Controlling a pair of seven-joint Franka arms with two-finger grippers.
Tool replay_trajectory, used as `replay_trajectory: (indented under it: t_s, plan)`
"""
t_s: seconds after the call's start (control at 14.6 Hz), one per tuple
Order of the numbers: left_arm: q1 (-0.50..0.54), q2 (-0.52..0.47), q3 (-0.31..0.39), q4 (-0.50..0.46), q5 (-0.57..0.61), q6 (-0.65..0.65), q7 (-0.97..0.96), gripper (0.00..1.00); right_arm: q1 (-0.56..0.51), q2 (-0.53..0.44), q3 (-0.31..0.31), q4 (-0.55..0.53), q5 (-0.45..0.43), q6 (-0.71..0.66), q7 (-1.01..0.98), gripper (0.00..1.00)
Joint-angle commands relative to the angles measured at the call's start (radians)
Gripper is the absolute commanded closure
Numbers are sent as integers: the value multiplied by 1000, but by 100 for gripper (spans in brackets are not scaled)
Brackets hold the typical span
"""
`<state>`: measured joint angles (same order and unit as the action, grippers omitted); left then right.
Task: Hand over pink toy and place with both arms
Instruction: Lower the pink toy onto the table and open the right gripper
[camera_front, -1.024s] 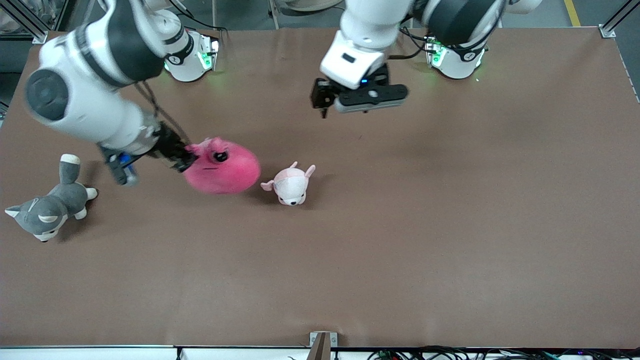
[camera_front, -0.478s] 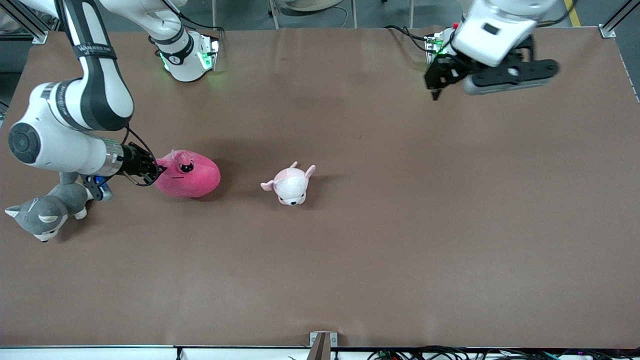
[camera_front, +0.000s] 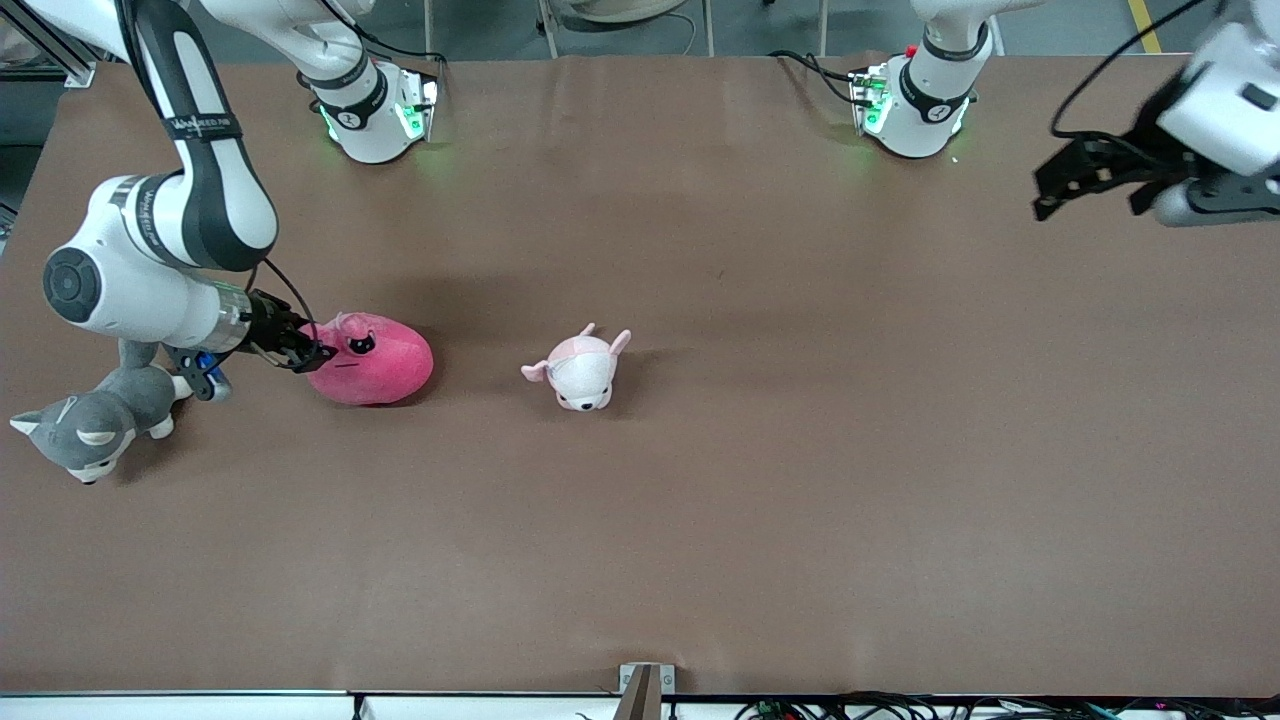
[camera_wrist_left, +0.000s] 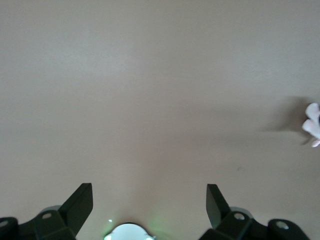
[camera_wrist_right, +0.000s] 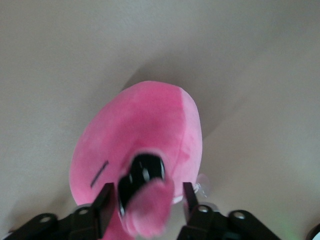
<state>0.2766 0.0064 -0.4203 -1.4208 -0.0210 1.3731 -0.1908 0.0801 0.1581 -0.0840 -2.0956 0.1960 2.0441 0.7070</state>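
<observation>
The pink toy (camera_front: 378, 360), a round hot-pink plush with black eyes, lies on the brown table toward the right arm's end. My right gripper (camera_front: 312, 352) is low at the toy's end that faces the right arm's end of the table. In the right wrist view the pink toy (camera_wrist_right: 145, 125) fills the middle, and a small pink flap sits loose between the open fingers of the right gripper (camera_wrist_right: 147, 200). My left gripper (camera_front: 1048, 196) hangs open in the air over the left arm's end of the table. The left gripper (camera_wrist_left: 148, 200) holds nothing.
A small pale pink-and-white plush (camera_front: 582, 370) lies near the table's middle, beside the pink toy. A grey-and-white plush animal (camera_front: 92, 425) lies at the right arm's end, just below the right wrist. The two arm bases (camera_front: 375, 110) (camera_front: 915, 100) stand along the table's back edge.
The pink toy came down from the air onto the table, toward the right arm's end. The right gripper's fingers parted. The left arm swung away from the middle to its own end.
</observation>
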Motion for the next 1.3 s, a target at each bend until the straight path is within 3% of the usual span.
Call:
replay_trajectory:
  t_s: [0.0,0.34,0.61,0.89,1.23]
  plan:
    - [33,-32,-6,-84,-14,29,36,0,-20,-37,18,38,-67,-18,-128,0]
    - [55,-34,-6,-86,-5,63,41,0,-43,-26,20,288,-154,-168,-449,0]
    - [62,-28,-6,-70,-11,96,41,0,-51,-23,18,413,-239,-226,-657,0]
    - [62,-23,-8,-70,-4,101,41,0,-72,-14,18,506,-239,-327,-692,0]
    - [66,-6,-6,-63,0,106,37,0,-105,-9,20,545,-240,-334,-693,0]
